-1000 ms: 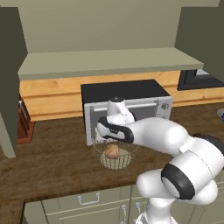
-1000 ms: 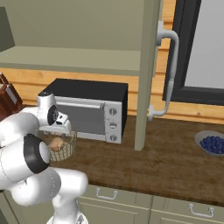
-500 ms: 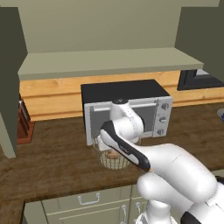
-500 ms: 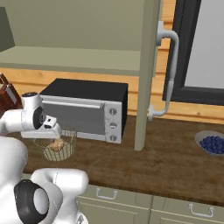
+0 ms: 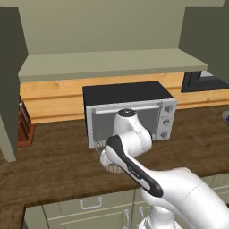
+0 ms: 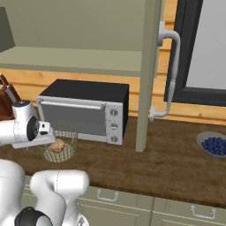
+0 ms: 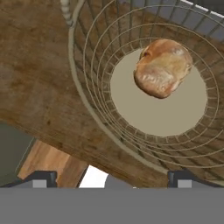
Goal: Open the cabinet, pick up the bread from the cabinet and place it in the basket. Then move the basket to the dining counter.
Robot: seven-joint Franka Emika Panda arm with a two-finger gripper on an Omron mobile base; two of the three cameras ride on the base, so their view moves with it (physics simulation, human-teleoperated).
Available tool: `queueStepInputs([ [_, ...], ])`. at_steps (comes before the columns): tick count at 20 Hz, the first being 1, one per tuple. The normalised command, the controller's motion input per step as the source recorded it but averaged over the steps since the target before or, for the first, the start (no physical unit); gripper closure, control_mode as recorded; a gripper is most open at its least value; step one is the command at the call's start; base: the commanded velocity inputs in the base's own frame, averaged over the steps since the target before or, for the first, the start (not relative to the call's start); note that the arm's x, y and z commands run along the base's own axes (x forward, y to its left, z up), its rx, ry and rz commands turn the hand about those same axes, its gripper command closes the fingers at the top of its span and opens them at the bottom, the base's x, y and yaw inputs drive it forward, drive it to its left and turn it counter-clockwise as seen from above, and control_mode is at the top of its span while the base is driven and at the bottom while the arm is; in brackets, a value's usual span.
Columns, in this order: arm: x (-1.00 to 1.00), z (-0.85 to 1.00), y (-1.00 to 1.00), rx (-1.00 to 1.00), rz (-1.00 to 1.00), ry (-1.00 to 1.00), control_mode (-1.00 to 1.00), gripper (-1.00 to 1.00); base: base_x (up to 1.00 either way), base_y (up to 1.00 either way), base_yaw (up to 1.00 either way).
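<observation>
Fingers (image 7: 112,177) wide open, holding nothing, hanging just above the basket (image 7: 87,118) at its near rim, so from the hand view one jaw looks outside the wire wall and the other over the inside; can't confirm any contact. Bread (image 7: 162,68) is in the basket, resting on the pale base toward the side away from the fingers, touching the base and close to the mesh wall. Reads as: cabinet open, bread pick and drop done; basket grab and carry to the dining counter not yet done. Next step looks like closing on the rim; thin wire, so the grip could slip or tip the basket and roll the bun. Basket sits on the dark wood surface (image 6: 176,163) just in front of the toaster oven (image 6: 84,112), near its left end seen from the right base camera, with the white arm (image 5: 134,147) reaching over it. Low sage drawers (image 6: 132,205) run under the surface edge in front of the basket. Right of the basket, well apart, a bowl of blueberries (image 6: 215,144). Above and behind the toaster oven, the cabinet shelf (image 5: 112,62) with its door (image 6: 148,75) swung out. Beyond, wood-plank wall and a dark-framed window (image 6: 203,48) at far right.
</observation>
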Motion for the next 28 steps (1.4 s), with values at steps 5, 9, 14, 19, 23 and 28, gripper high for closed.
queueStepInputs([
  [5,0.76,0.00,0.26,-0.04,0.29,0.00,-1.00,-1.00,0.00,0.00,0.00],
  [9,0.57,-0.09,0.14,-0.13,0.24,0.07,-1.00,-1.00,0.00,0.00,0.00],
  [14,0.30,-0.46,0.37,-0.11,0.14,0.17,-1.00,-1.00,0.00,0.00,0.00],
  [19,0.01,-0.34,0.08,-0.08,0.05,0.08,-1.00,-1.00,0.00,0.00,0.00],
  [23,0.00,-0.49,-0.13,-0.06,0.00,0.01,-1.00,-1.00,0.00,0.00,0.00],
  [28,-0.11,-0.51,-0.40,-0.05,0.00,0.00,-1.00,-1.00,0.00,0.00,0.00],
])
